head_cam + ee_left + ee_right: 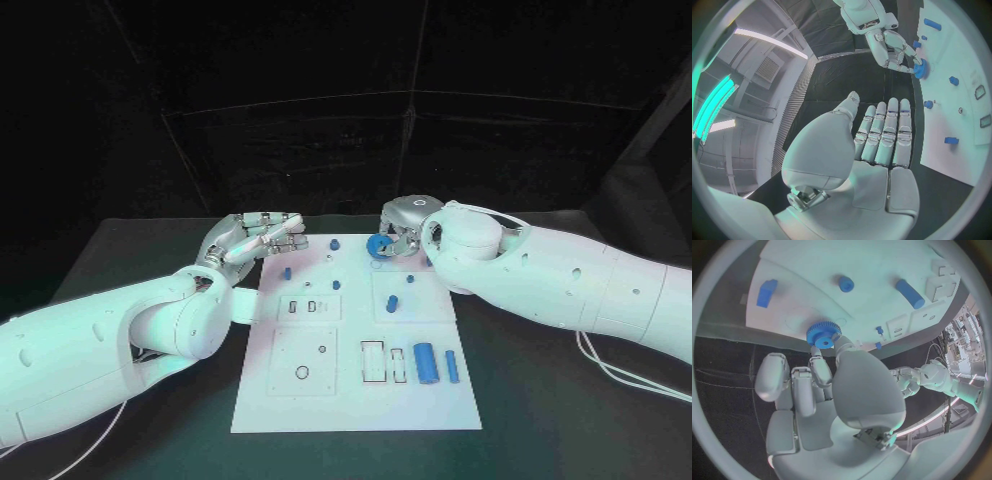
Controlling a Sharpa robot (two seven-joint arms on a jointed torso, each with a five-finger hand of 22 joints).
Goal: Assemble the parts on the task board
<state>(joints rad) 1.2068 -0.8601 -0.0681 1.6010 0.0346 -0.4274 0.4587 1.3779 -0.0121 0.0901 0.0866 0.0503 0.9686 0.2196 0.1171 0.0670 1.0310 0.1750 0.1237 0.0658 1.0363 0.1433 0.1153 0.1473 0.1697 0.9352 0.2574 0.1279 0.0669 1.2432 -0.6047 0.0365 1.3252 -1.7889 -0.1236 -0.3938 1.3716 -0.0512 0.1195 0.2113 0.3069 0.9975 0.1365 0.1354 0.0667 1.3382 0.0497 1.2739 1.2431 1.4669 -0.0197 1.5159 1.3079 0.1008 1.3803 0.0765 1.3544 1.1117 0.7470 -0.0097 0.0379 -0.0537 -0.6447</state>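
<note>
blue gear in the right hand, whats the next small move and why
Probably a small move of the blue gear to its place on the task board, then letting go. The right hand pinches it at the board's far edge, seemingly just above the surface; whether it sits over a peg cannot be told. The left hand hovers flat, holding nothing.

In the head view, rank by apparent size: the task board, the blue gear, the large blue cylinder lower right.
1. task board
2. large blue cylinder
3. blue gear, partly covered by the right robot hand, so its rank is unsure.
</note>
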